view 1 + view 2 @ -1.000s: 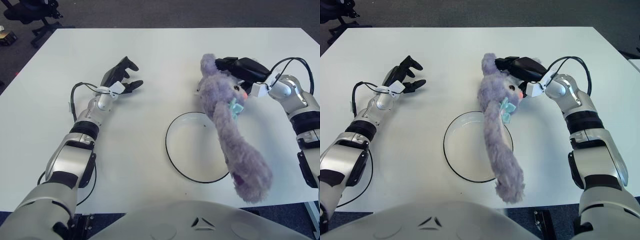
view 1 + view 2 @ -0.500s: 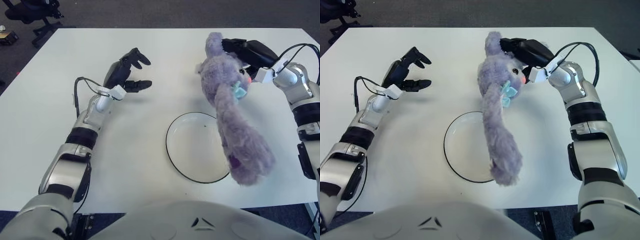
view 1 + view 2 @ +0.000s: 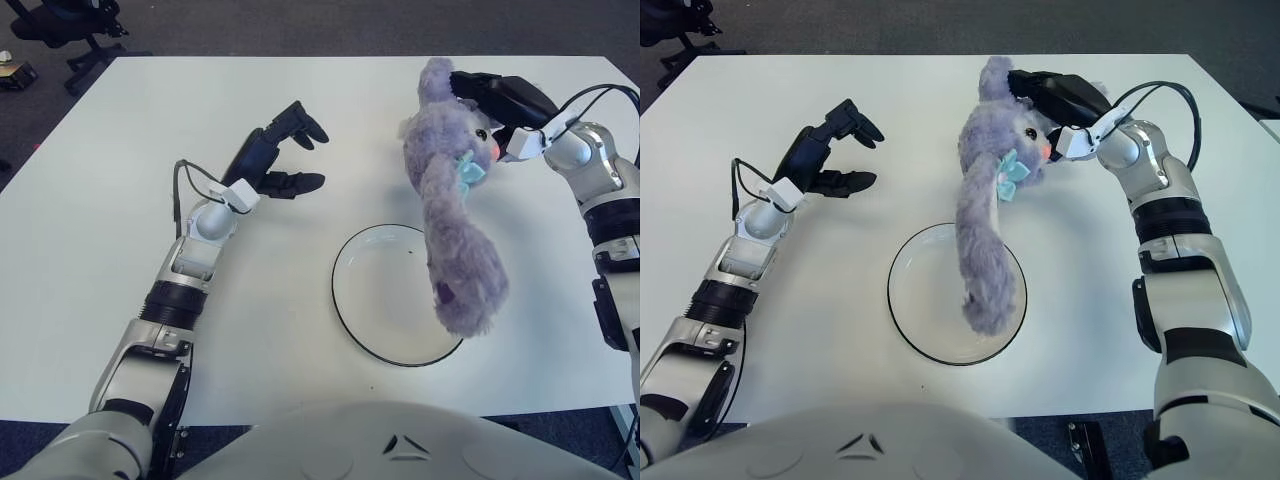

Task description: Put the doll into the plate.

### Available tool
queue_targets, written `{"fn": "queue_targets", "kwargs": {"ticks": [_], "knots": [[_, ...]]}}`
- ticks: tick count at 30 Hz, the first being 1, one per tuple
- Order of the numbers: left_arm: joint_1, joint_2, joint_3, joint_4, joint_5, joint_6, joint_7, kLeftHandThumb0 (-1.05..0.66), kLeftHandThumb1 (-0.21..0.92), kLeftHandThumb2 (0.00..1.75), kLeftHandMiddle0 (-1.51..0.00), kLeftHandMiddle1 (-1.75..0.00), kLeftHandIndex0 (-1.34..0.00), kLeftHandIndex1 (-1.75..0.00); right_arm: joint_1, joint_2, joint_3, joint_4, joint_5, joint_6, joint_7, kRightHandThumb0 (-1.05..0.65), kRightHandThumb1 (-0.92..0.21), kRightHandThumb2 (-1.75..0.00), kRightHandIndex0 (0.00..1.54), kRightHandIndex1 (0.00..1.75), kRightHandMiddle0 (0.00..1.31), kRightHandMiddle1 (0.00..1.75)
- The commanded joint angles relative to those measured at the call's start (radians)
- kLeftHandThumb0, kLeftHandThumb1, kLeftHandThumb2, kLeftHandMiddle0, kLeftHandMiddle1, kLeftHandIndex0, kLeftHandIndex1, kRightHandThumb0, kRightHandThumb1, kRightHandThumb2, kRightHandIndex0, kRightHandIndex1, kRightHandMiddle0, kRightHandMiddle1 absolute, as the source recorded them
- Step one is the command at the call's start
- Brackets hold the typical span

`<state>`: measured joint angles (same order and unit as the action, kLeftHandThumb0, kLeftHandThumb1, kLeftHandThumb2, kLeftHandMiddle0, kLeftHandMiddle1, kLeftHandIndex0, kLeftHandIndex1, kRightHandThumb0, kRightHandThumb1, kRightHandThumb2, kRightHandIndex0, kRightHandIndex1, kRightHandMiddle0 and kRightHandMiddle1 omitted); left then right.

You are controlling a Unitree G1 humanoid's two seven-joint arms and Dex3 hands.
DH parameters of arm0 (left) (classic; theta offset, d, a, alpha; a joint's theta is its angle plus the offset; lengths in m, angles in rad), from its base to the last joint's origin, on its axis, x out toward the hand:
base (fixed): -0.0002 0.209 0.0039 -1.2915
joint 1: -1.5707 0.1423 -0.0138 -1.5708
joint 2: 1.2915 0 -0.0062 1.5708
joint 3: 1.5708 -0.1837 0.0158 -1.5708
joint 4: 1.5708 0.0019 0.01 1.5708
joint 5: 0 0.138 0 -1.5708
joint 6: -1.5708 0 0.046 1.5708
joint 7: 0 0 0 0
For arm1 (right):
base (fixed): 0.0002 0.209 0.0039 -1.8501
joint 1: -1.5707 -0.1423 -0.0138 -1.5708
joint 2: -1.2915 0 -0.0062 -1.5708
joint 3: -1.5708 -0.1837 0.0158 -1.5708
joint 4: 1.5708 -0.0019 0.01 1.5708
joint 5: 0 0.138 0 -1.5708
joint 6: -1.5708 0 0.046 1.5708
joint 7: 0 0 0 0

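Observation:
A fluffy purple doll (image 3: 450,200) with a teal bow hangs in the air, its head up at the back right and its long body dangling down over the right part of the plate. My right hand (image 3: 495,96) is shut on the doll's head. The white plate (image 3: 375,290) with a thin black rim lies flat on the table in front of me. My left hand (image 3: 280,152) is raised above the table to the left of the plate and the doll, fingers spread, holding nothing.
The white table (image 3: 300,100) fills most of the view. A black office chair (image 3: 60,25) stands on the dark floor beyond its far left corner. Cables run along both forearms.
My right hand has swung the doll left, so its lower end now hangs over the plate. My left hand has lifted and moved right towards the plate, still open.

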<state>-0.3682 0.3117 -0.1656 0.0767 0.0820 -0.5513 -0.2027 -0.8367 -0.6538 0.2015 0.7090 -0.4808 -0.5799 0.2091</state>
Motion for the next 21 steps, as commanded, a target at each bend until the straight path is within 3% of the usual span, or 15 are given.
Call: {"fn": "queue_targets", "kwargs": {"ticks": [1, 5, 17, 21], "knots": [[0.011, -0.016, -0.012, -0.05, 0.005, 0.002, -0.022, -0.01, 0.92, 0.25, -0.45, -1.36, -0.46, -1.41, -0.045, -0.003, -0.016, 0.002, 0.01, 0.034, 0.0, 0.0, -0.32, -1.3, 0.61, 1.69, 0.4, 1.75], [0.023, -0.032, -0.034, -0.096, 0.013, 0.007, -0.042, -0.01, 0.92, 0.24, -0.45, -1.37, -0.47, -1.39, -0.077, -0.006, -0.016, 0.041, 0.005, 0.068, -0.009, 0.0, -0.32, -1.3, 0.61, 1.69, 0.4, 1.75], [0.067, -0.063, -0.066, -0.17, 0.003, 0.012, -0.083, -0.01, 0.92, 0.24, -0.43, -1.44, -0.5, -1.31, -0.122, -0.012, -0.034, 0.133, 0.025, 0.048, -0.039, 0.0, -0.31, -1.32, 0.62, 1.69, 0.41, 1.75], [0.071, -0.06, -0.079, -0.183, -0.027, 0.014, -0.124, -0.01, 0.92, 0.24, -0.43, -1.47, -0.5, -1.28, -0.14, -0.001, -0.044, 0.139, 0.023, 0.141, -0.041, 0.0, -0.31, -1.32, 0.62, 1.69, 0.41, 1.75]]}}
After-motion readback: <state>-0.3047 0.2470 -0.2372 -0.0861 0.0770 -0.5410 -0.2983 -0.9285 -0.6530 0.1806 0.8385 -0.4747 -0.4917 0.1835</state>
